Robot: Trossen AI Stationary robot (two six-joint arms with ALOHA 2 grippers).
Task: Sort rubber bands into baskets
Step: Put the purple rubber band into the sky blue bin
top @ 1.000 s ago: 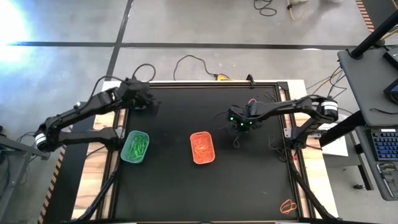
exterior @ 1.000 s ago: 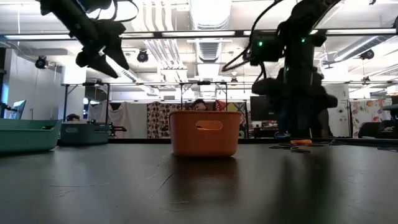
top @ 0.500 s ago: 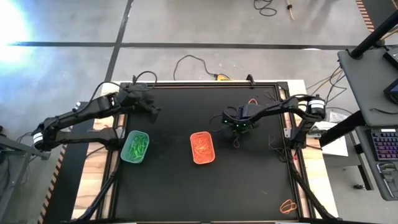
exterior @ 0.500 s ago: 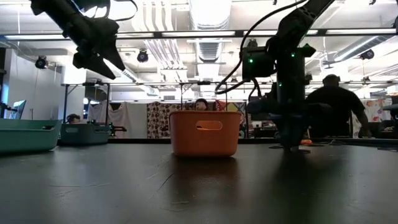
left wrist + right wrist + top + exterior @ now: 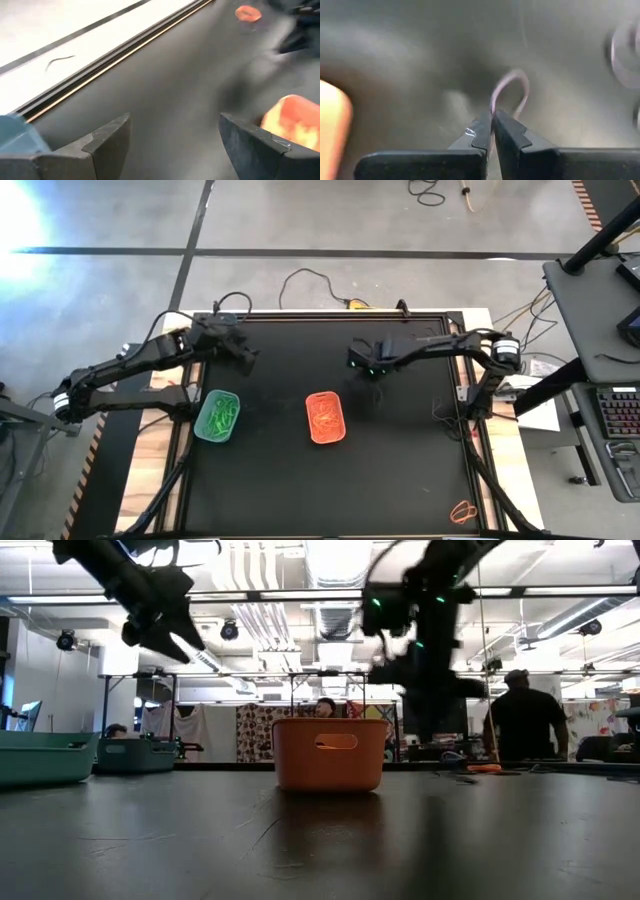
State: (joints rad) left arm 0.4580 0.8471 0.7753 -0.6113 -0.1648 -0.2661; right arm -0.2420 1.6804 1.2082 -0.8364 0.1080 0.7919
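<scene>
My right gripper (image 5: 365, 366) hangs over the middle of the table, beyond the orange basket (image 5: 325, 417), and is shut on one thin brownish rubber band (image 5: 510, 76). My left gripper (image 5: 243, 355) stands open in the air at the far left, beyond the light green basket (image 5: 218, 416), with nothing between its fingers (image 5: 107, 137). The green basket holds green bands and the orange one holds orange bands. The low view shows a dark teal basket (image 5: 140, 753) on the table behind the green basket (image 5: 40, 756). My right gripper pinches the band between its two fingertips at one spot on the loop (image 5: 492, 111). The fingers point steeply down. The rest of the band stands out past the tips as a small open loop, clear of the table.
More dark bands (image 5: 625, 52) lie on the black mat near the right gripper. A few orange bands (image 5: 463, 510) lie at the near right corner. Cables run along the table's far edge (image 5: 300, 278). A person (image 5: 520, 720) stands in the room behind.
My right gripper dipped its tips to the mat, then rose and went toward the table's left and far side, nearer the orange basket, carrying the band clear of the mat. My left gripper has kept almost still.
</scene>
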